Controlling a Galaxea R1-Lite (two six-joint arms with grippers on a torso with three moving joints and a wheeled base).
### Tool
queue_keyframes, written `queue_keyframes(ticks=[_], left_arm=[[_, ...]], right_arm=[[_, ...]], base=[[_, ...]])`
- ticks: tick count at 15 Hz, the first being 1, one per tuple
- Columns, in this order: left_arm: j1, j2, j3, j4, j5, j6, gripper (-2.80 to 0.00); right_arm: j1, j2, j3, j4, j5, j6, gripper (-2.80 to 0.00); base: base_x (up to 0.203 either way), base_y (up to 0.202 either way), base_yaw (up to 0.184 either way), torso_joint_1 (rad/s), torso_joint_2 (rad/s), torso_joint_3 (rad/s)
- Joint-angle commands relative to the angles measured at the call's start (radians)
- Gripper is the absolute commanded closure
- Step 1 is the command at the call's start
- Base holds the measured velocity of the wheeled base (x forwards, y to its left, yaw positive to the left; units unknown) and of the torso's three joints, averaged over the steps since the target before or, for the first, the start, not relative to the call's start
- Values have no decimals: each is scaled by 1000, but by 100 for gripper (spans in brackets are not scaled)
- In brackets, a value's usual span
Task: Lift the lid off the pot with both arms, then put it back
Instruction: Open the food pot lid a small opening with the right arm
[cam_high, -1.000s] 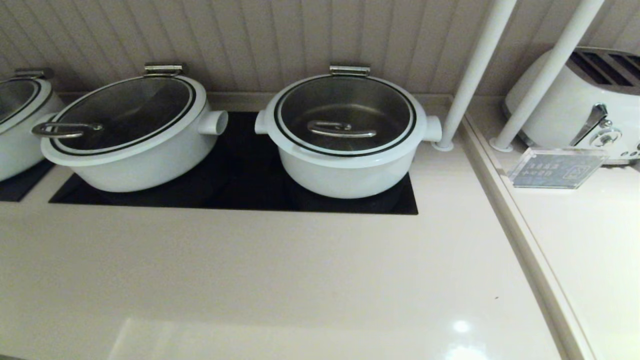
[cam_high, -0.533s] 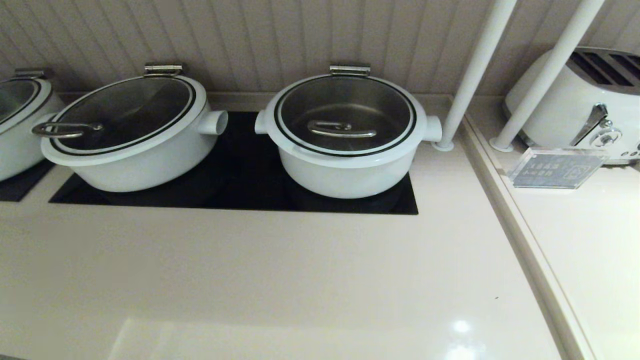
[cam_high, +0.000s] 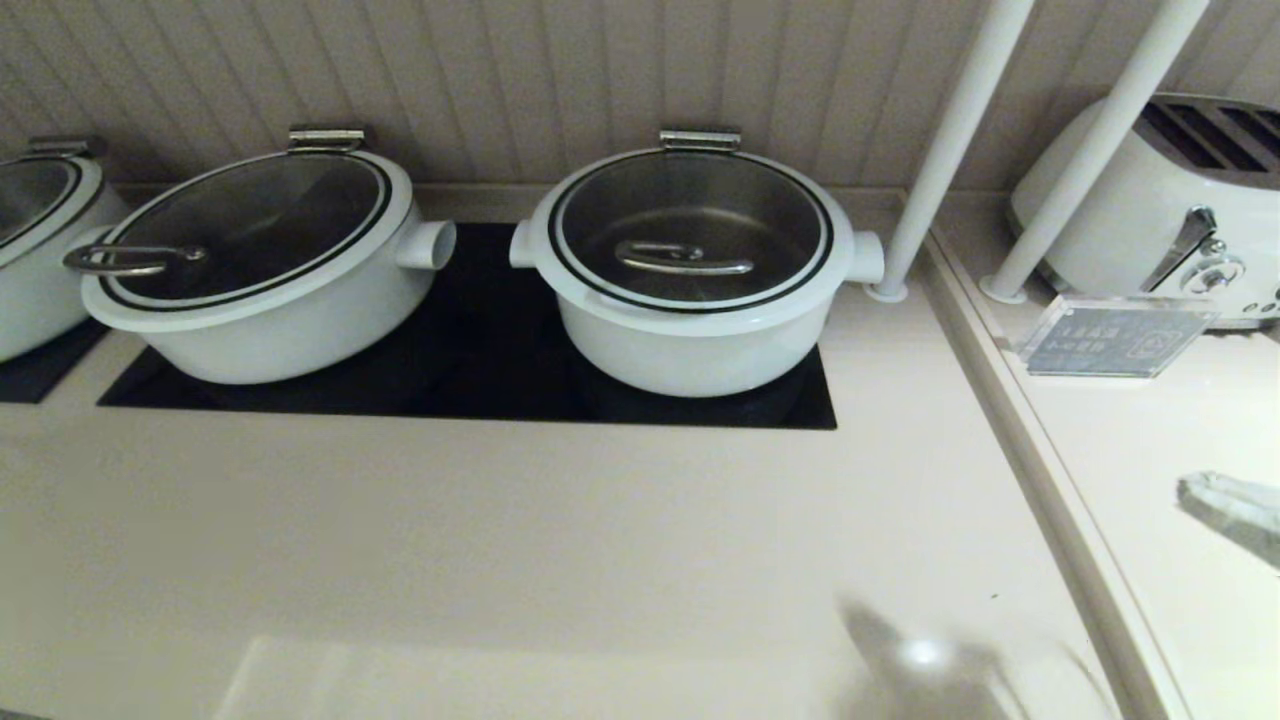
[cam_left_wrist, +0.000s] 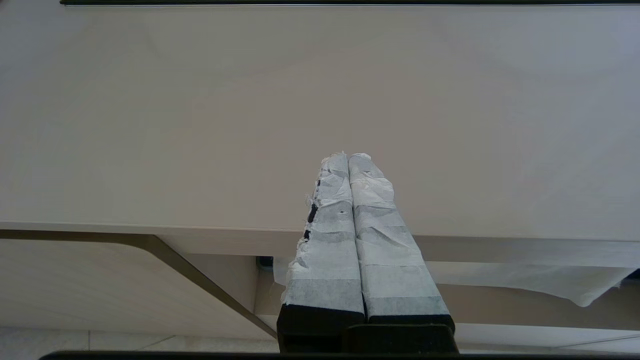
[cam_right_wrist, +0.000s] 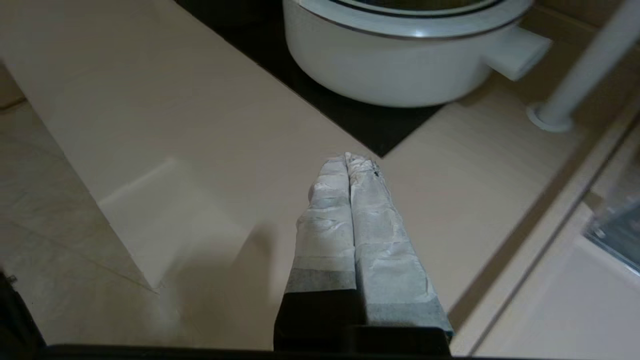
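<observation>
- Sitting on the flat black glass cooktop (cam_high: 480, 390) is the round white pot with a shiny steel bowl inside and a short white stub handle on each side (cam_high: 690, 350).
- On top of that pot rests the round glass lid with a broad white rim and a thin black ring (cam_high: 690, 228). It lies flat and closed.
- Inside the glass I can see the lid's flat steel bar handle (cam_high: 683, 260), and at the back edge is its steel hinge clip (cam_high: 700, 139).
- To the left of it stands another white pot with a lid whose steel loop handle sticks out past the rim (cam_high: 265, 270). The two pots are near each other but not touching.
- Both pots are at the back of the pale beige desk (cam_high: 500, 540), close to the ribbed wall.
- My left gripper (cam_left_wrist: 348, 159) hangs by the front edge of the desk, well apart from the pots. Its tape-wrapped jaws are pressed together with nothing between them.
- My right gripper (cam_right_wrist: 352, 160) hovers over the desk, off to the right of the cooktop. Its jaws are pressed together too, and they hold nothing.
- On the right stand two white poles (cam_high: 950, 140), a white toaster (cam_high: 1150, 200) and a small clear sign (cam_high: 1115, 335).
</observation>
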Motion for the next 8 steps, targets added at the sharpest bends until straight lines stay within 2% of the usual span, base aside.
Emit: queue_keyframes(ticks=[1, 5, 8], left_arm=[[0, 1, 0, 0, 0, 0, 0], [0, 1, 0, 0, 0, 0, 0], [0, 1, 0, 0, 0, 0, 0]], right_arm=[[31, 124, -40, -28, 4, -2, 0], [88, 250, -167, -51, 4, 3, 0], [113, 329, -207, -75, 3, 10, 0]], base=[[0, 0, 0, 0, 0, 0], [0, 0, 0, 0, 0, 0], [0, 0, 0, 0, 0, 0]])
